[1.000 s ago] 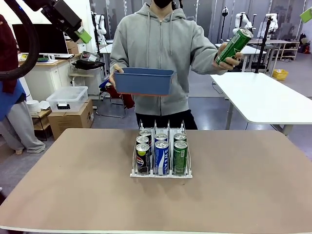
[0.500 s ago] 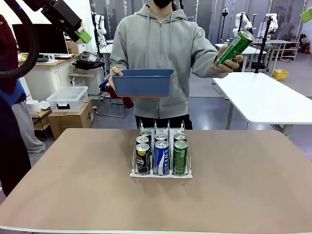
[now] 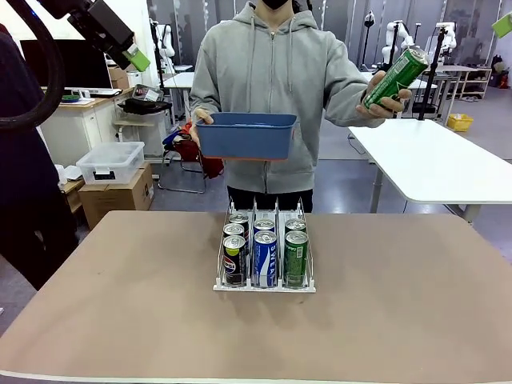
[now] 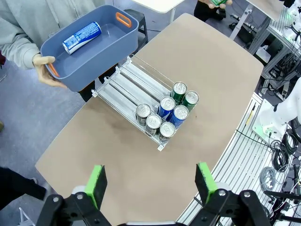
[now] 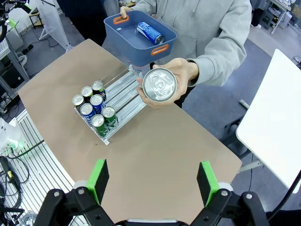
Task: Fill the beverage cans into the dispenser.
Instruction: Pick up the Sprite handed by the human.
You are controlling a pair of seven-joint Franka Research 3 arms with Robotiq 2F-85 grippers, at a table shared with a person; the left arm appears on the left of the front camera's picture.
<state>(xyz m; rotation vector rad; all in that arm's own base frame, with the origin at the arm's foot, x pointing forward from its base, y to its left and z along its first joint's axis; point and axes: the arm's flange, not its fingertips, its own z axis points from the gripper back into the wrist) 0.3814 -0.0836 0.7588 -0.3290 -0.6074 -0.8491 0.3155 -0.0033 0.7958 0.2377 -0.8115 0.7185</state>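
The clear dispenser (image 3: 265, 284) stands mid-table with several beverage cans at its front: black Pepsi (image 3: 234, 261), blue-and-white (image 3: 265, 258) and green (image 3: 296, 258). Across the table a person holds a green can (image 3: 396, 77) raised in one hand and a blue bin (image 3: 246, 135) in the other. A blue-and-white can (image 4: 82, 37) lies in that bin (image 4: 94, 56). My left gripper (image 4: 151, 183) hangs open high to the left of the dispenser (image 4: 123, 87). My right gripper (image 5: 153, 181) is open too, high above the table, with the raised can (image 5: 160, 85) below it.
The brown table (image 3: 400, 320) is bare around the dispenser. Beyond its far right corner stands a white table (image 3: 440, 160). A second person in dark clothes (image 3: 28, 200) stands at the table's left side. Boxes and a desk sit behind on the left.
The person has shifted right, carrying the blue bin and the raised green can with them. The dark-clothed person at the left has come closer. Both grippers stay open.
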